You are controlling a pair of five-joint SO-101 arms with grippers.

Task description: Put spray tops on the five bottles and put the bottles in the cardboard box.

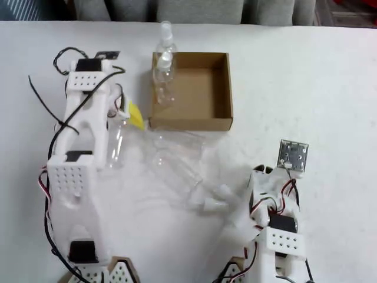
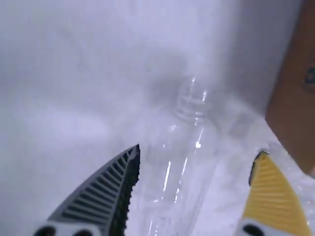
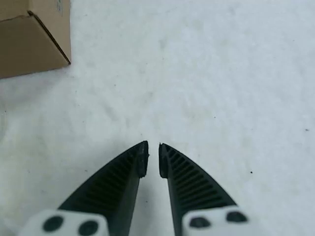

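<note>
A clear bottle (image 2: 177,172) with no top lies on the white table, its threaded neck pointing away from my left gripper (image 2: 199,151). That gripper is open, with its black finger (image 2: 115,189) and yellow finger (image 2: 268,191) on either side of the bottle. From above, this bottle (image 1: 115,143) lies beside the left arm, just left of the cardboard box (image 1: 221,88). Two bottles with spray tops (image 1: 164,71) rest along the box's left side. More topless bottles (image 1: 177,156) lie in front of the box, with loose spray tops (image 1: 213,197) nearer. My right gripper (image 3: 153,160) is shut and holds nothing, low over bare table.
The box corner (image 3: 34,39) shows ahead of the right gripper. The right arm (image 1: 277,194) stands at the near right, the left arm (image 1: 82,130) along the left side. Black cables (image 1: 44,100) trail around the left arm. Open table lies right of the box.
</note>
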